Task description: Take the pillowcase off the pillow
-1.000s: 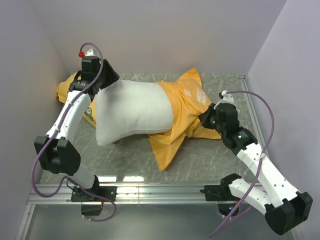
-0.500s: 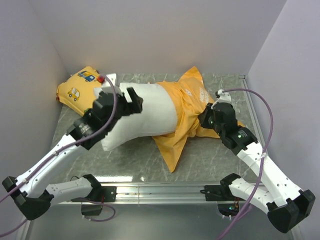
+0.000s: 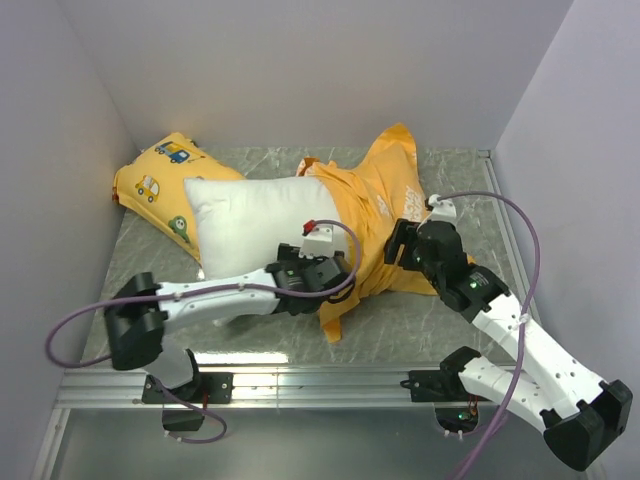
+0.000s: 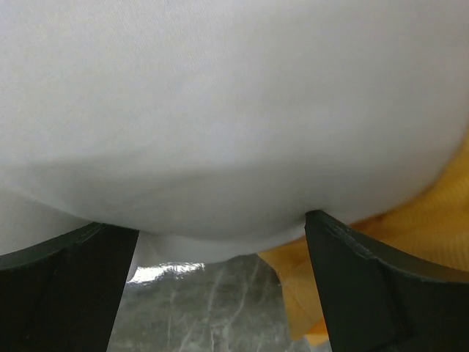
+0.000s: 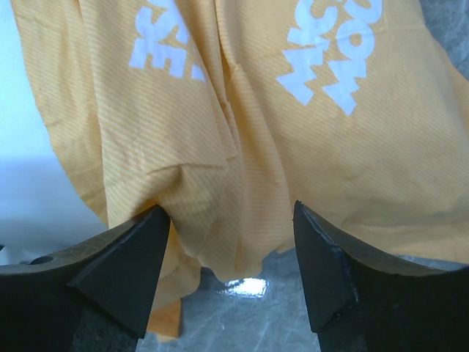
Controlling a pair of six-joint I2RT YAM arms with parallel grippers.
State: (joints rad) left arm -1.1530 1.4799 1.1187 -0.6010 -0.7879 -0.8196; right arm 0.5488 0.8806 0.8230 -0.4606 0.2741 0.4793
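The orange pillowcase point(image 3: 375, 215) is seen partly drawn off the white pillow point(image 3: 250, 215); both lie across the middle of the marbled table point(image 3: 260, 335), pillow to the left, case to the right. The pillow's left end and most of its middle are shown bare; its right end is judged to be inside the case, where the orange cloth is bunched and creased; the task is therefore judged to be well begun but not finished, since the last part of the pillow has yet to be slid free. The case is the only container in view, and only the pillow is held in it (how deep the hidden end reaches cannot be told).

The left gripper point(image 4: 221, 224) is placed at the pillow's near edge, just beside the rim of orange cloth; its fingers point(image 4: 69, 286) are spread wide, the white bulge lies against or just beyond their tips, and nothing is clamped.

The right gripper point(image 5: 229, 207) is held over the cloth to the right; its fingers point(image 5: 121, 268) are likewise wide apart, a fold of orange fabric with white lettering point(image 5: 322, 66) hangs between and beyond them, and no pinch is shown.

A smaller yellow pillow printed with cars point(image 3: 155, 175) is tucked in the far left corner, touching the white pillow's left end.
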